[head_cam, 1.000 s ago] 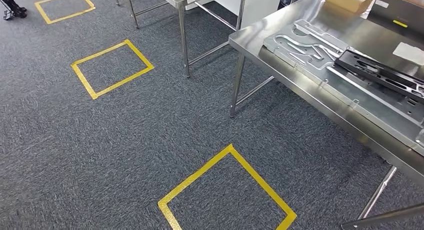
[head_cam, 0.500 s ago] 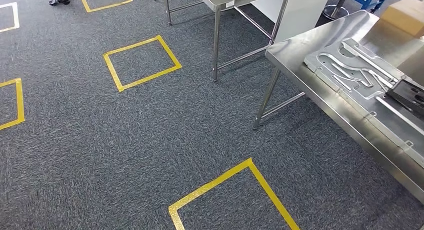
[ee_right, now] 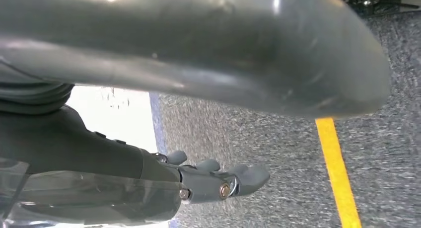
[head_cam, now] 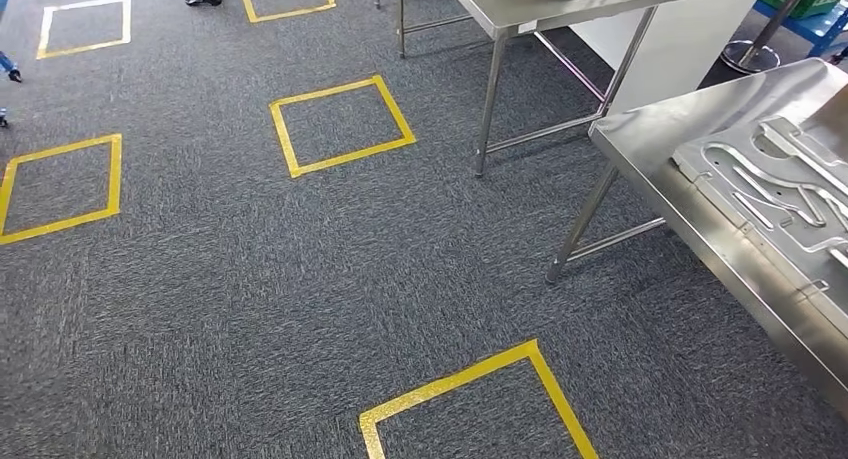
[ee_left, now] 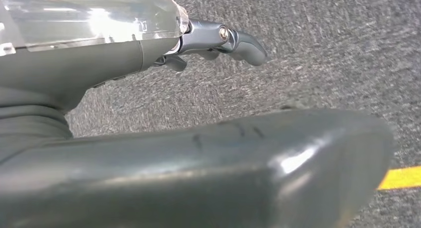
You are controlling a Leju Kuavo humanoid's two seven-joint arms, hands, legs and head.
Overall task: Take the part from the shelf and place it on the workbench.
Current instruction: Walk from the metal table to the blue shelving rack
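The workbench (head_cam: 645,137) was a stainless-steel table with a bright, brushed top and slim round legs joined by a low crossbar, standing level on the grey carpet on the right hand's (ee_right: 104,153) side of the floor. Its near corner pointed inward and its long edge ran off toward the lower right. A silver fixture plate (head_cam: 775,194) with curved machined channels lay flat on its top, close to that edge. Neither the right hand nor the left hand (ee_left: 149,54) touched the bench; both hung over bare carpet with fingers loosely extended, holding nothing.
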